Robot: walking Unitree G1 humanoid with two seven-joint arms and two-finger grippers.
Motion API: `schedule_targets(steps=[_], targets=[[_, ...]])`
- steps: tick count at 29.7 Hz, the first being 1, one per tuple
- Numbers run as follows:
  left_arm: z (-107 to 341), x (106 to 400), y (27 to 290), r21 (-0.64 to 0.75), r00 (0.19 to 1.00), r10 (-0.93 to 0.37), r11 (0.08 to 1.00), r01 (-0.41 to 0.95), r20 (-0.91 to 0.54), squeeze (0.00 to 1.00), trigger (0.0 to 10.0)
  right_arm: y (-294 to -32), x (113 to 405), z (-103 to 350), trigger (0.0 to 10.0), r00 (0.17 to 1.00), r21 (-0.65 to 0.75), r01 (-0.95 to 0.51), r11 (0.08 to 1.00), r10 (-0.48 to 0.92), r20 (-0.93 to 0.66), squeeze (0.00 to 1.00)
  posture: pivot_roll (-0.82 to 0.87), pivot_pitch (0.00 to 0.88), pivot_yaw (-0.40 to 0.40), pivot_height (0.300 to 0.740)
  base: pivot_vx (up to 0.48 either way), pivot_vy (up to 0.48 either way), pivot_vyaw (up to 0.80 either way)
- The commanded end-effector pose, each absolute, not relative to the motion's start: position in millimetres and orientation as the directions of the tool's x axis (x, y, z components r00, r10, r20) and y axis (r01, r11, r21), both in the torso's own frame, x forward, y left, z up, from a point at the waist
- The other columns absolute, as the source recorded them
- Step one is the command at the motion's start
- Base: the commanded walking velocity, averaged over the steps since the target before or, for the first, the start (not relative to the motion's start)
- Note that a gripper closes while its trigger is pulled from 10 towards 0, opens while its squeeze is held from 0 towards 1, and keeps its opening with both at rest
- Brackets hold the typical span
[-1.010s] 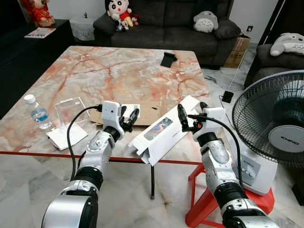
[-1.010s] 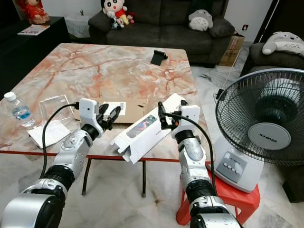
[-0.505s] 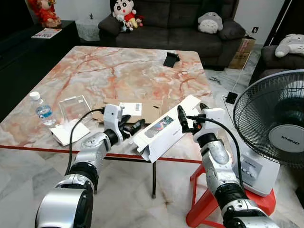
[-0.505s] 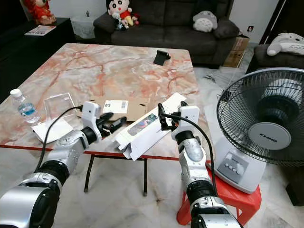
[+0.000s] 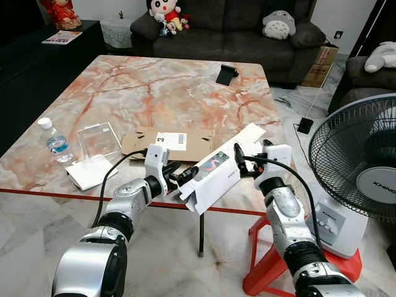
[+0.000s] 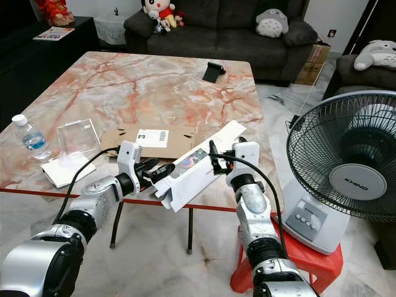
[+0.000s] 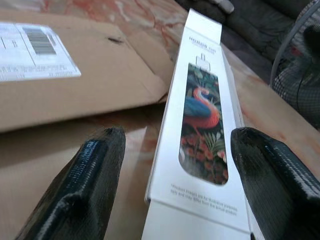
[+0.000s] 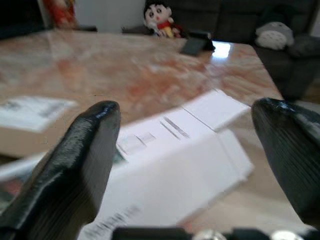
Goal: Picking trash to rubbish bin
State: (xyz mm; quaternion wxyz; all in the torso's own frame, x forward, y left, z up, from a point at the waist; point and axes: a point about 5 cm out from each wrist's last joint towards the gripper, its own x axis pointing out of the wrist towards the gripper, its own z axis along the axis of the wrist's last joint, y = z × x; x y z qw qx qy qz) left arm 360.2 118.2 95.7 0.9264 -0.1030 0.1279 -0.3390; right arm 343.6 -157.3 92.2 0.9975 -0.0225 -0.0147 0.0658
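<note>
Surface: marble table [image 5: 154,93], near edge
Trash: white box [image 5: 216,170] overhanging edge
Left gripper [image 5: 179,174]: fingers spread, at box end
Right gripper [image 5: 240,162]: fingers apart, straddling box

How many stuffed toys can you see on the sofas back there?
About 5, maybe more hidden. A cartoon boy doll with small plush toys beside it sits on the left end of the long sofa, a grey Totoro plush on its right end, and another Totoro plush lies on the side sofa.

marble table [image 5: 154,86] — white box [image 5: 216,170] | flat cardboard [image 5: 167,142] | water bottle [image 5: 54,142] | clear stand [image 5: 98,139] | phone holder [image 5: 226,74]
</note>
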Motion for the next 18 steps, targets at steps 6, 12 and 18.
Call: schedule_targets(steps=[6, 12, 18], targets=[[99, 361, 109, -0.297, 0.677, -0.710, 0.701, 0.649, -0.194, 0.00, 10.0, -167, 341, 77, 10.0, 0.995, -0.117, -0.063, 0.991, 0.053, -0.084, 0.00, -0.11, 0.002, -0.056, 0.740, 0.000, 0.000, 0.00], [98, 359, 106, -0.326, 0.634, -0.749, 0.658, 0.679, -0.193, 0.00, 10.0, -165, 340, 73, 10.0, 0.993, -0.136, -0.068, 0.988, 0.054, -0.106, 0.00, -0.10, 0.001, -0.057, 0.740, 0.000, 0.000, 0.00], [97, 356, 99, -0.369, 0.589, -0.789, 0.606, 0.704, -0.174, 0.00, 10.0, -162, 340, 71, 10.0, 0.991, -0.153, -0.078, 0.985, 0.059, -0.123, 0.00, -0.10, 0.003, -0.056, 0.740, 0.000, 0.000, 0.00]])
